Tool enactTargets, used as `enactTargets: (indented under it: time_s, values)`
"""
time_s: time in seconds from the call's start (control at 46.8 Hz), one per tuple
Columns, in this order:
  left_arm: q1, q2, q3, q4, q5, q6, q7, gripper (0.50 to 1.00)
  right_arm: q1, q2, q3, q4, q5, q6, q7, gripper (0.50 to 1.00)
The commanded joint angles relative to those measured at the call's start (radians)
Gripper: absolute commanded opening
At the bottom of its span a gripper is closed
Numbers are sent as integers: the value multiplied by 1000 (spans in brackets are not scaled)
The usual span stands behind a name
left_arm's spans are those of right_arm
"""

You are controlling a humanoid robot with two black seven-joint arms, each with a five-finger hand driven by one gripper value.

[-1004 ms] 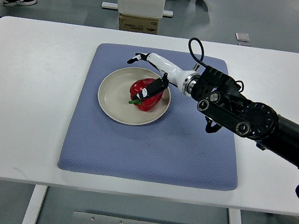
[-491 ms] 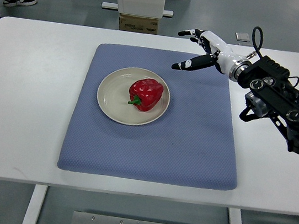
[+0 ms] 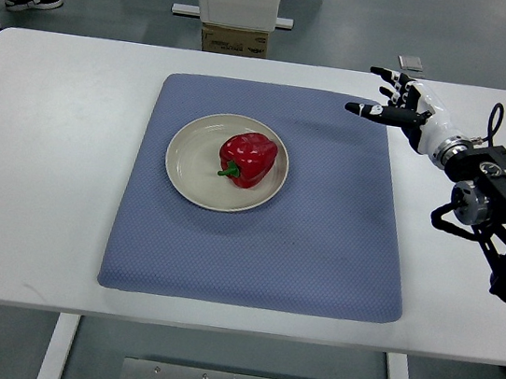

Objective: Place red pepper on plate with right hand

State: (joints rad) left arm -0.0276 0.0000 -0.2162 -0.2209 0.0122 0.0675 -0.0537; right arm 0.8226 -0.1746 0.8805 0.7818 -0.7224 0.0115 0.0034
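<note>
All fingers of the right hand (image 3: pixel 399 102) are spread, holding nothing, apart from the red pepper (image 3: pixel 248 160).

Glossy, smooth red pepper (image 3: pixel 249 160) on a matt cream plate (image 3: pixel 186 175) that looks ceramic. Beneath it, a blue-grey mat (image 3: pixel 320 246) with finely dimpled cloth texture. Smooth white bench (image 3: pixel 39 169). At 2 o'clock, right hand (image 3: pixel 399 103) of shiny white plastic with black fingers (image 3: pixel 363 109).

Single top view only. The camera sits on the robot's side, above the near edge of the white table (image 3: pixel 48 170), looking steeply down and forward. Most of the tabletop fits in frame at moderate range. Floor shows beyond the table's far edge. No second view to compare.
</note>
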Motion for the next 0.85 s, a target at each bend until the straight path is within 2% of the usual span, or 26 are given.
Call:
enactTargets:
  time_s: [0.0,0.321,0.833]
  values:
    - [0,0,0,0,0,0,0,1000,-20,3,61,1,44,1,-5,1000]
    - [0,0,0,0,0,0,0,1000,-102,29,207,33,167,-1,4,1000]
    - [0,0,0,0,0,0,0,1000,-142,58,213,37,357,-4,6,1000]
